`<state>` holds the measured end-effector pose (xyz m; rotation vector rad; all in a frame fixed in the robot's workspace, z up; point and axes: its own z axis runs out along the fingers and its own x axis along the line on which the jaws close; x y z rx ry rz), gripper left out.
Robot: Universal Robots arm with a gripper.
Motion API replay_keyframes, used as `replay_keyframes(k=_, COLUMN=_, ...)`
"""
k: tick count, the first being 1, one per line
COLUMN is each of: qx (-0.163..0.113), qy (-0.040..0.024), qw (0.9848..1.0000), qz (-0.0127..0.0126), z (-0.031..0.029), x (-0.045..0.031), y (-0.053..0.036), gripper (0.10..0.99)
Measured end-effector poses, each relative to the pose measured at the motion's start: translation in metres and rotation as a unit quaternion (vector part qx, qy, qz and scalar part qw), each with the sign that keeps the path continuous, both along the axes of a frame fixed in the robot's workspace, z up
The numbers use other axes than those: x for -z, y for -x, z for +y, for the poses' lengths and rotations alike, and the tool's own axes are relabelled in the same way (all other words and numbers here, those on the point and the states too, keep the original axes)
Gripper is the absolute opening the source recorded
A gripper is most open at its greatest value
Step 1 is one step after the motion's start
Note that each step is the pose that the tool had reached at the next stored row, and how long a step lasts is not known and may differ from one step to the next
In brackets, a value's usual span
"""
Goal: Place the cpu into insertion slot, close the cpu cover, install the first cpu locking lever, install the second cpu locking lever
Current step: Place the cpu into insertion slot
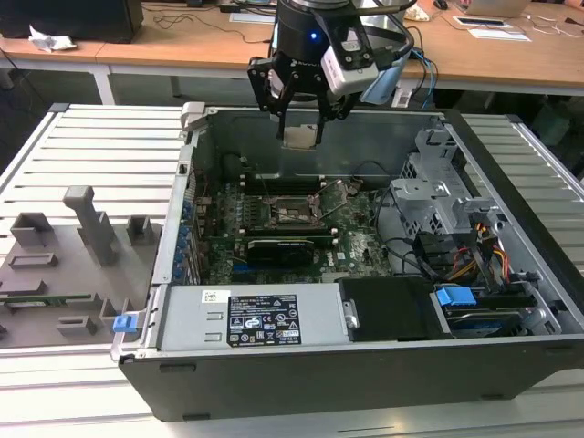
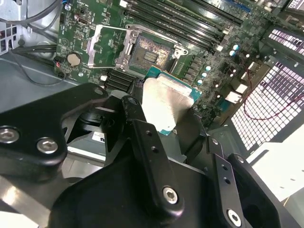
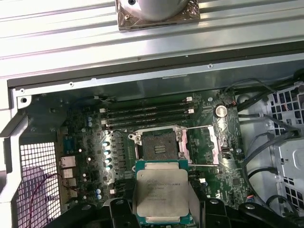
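Observation:
My gripper [image 1: 301, 123] hangs above the open computer case, shut on the cpu [image 1: 301, 137], a flat square chip with a silver-grey top. In both wrist views the cpu [image 3: 161, 190] [image 2: 164, 107] sits between the black fingers [image 2: 137, 118], held in the air short of the insertion slot [image 3: 159, 145] [image 2: 149, 54]. The slot [image 1: 292, 210] is a bare square black socket on the green motherboard. The cpu cover [image 3: 209, 142] [image 2: 107, 45] is swung open and lies beside the socket.
Memory slots [image 3: 147, 116] run along one side of the socket. A black expansion card [image 1: 283, 245], power supply [image 1: 255, 319], drive cage [image 1: 438, 192] and cables [image 1: 493, 255] crowd the case. A grey fixture tray [image 1: 64, 265] lies at the exterior view's left.

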<state>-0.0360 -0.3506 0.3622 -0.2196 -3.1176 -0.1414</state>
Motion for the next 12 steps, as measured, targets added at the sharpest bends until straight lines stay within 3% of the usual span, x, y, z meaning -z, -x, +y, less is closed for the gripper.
replay_keyframes(k=12, qx=0.019, qy=0.0000, qw=0.9998, qz=0.0000, z=0.0000, x=0.0004, y=0.0000, gripper=0.525)
